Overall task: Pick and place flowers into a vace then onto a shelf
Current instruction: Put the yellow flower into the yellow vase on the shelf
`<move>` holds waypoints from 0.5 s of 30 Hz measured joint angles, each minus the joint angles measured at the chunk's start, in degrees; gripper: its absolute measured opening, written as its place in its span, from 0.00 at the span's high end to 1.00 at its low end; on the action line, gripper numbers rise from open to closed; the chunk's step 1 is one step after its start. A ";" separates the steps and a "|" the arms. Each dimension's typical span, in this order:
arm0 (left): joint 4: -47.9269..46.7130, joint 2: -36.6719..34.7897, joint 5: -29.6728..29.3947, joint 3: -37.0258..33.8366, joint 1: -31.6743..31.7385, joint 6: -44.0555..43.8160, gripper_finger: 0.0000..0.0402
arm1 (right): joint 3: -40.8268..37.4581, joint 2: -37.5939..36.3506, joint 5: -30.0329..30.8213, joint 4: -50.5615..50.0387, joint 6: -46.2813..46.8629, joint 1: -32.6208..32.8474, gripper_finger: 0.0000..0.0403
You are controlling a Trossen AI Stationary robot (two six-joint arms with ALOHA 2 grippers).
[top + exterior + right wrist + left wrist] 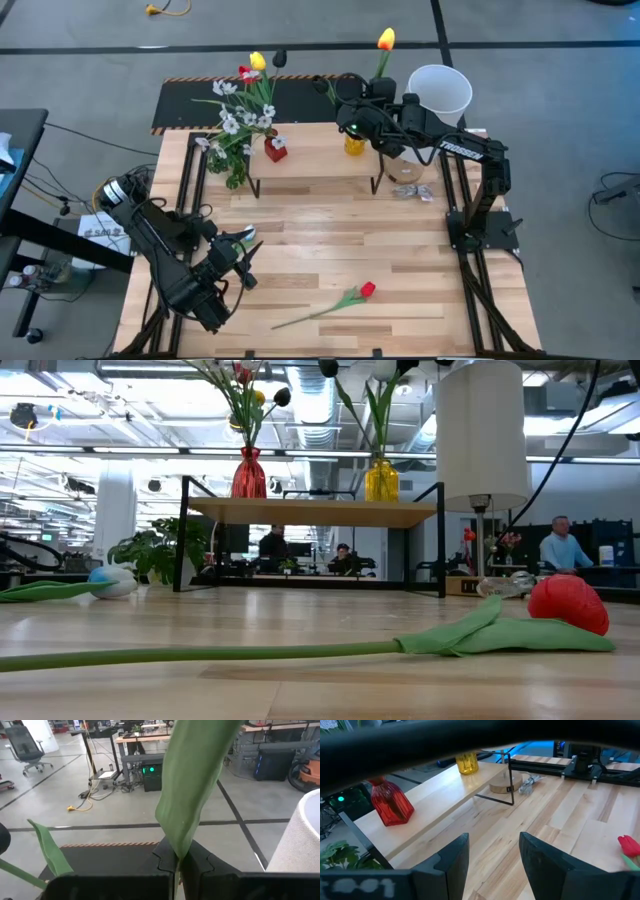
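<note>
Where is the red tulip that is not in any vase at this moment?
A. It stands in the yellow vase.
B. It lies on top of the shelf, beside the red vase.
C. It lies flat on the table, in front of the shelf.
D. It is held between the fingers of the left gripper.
C: the red tulip lies flat on the table, apart from the open left gripper and well in front of the shelf.

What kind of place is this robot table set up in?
Most likely an open-plan lab or office workspace. The low view shows people seated at desks beyond the wooden table, under exposed ceiling ducts. The right wrist view shows a concrete floor with an office chair.
</note>
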 joint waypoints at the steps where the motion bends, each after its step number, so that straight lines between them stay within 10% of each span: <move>1: 0.06 0.00 0.00 0.00 0.00 0.00 0.59 | 0.00 -0.01 -0.02 -0.10 0.00 0.00 1.00; 15: 0.05 0.00 0.02 0.00 0.00 0.00 0.59 | 0.00 0.00 -1.80 -0.11 1.90 0.02 0.89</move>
